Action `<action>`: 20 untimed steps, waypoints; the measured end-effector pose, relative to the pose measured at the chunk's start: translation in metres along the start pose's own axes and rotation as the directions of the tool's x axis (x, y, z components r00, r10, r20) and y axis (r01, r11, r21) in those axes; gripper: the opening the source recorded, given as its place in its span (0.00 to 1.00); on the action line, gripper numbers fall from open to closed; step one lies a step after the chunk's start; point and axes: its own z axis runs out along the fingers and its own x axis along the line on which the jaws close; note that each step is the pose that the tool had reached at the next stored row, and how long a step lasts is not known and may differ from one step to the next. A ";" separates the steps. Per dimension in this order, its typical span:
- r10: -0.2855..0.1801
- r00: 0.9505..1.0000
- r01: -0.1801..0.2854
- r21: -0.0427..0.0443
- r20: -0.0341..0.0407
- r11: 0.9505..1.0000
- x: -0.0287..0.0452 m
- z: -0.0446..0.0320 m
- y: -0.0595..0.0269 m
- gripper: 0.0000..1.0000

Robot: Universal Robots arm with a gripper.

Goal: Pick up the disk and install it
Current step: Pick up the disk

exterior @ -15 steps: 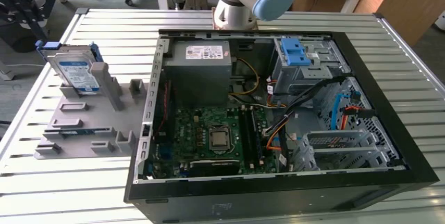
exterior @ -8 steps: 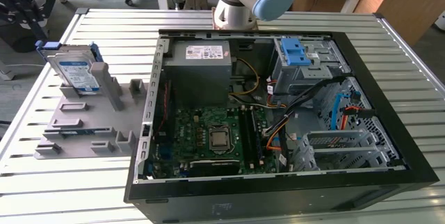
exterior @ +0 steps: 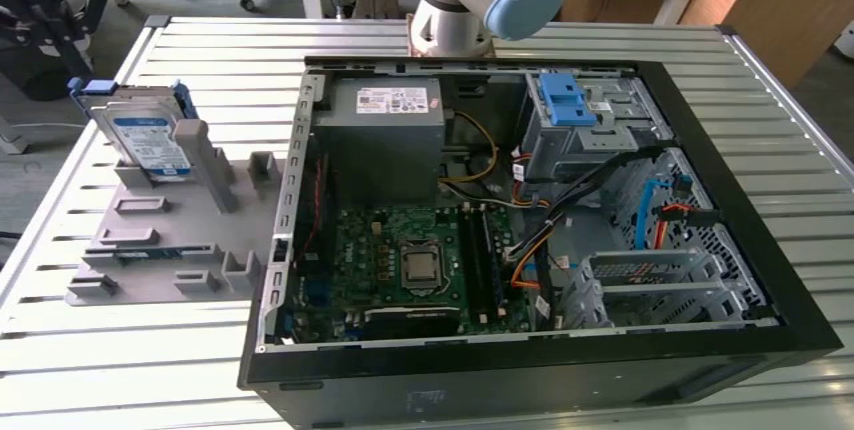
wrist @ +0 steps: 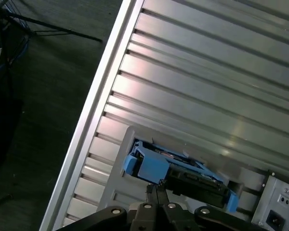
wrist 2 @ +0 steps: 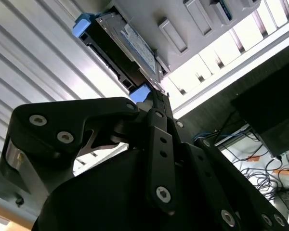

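The disk, silver with a blue-and-white label and a blue plastic frame, stands on edge in a grey slotted holder on the exterior view's left. Both wrist views look along the black gripper toward it. In the second wrist view the disk lies beyond the tips of my gripper. In the first wrist view the blue frame of the disk sits just past my gripper. The fingers are pressed together with nothing between them.
An open black computer case lies on the slatted metal table, with a grey power supply, motherboard and a drive cage with a blue latch. The arm's base stands behind the case.
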 end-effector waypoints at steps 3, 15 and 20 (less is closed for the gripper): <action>-0.054 0.999 0.054 0.000 0.000 0.999 0.0000 0.0001 0.0000 0.11; -0.257 0.966 0.257 0.001 0.007 0.967 0.0000 0.0020 0.0000 0.11; -0.279 0.960 0.279 0.004 0.018 0.960 0.0000 0.0022 0.0005 0.11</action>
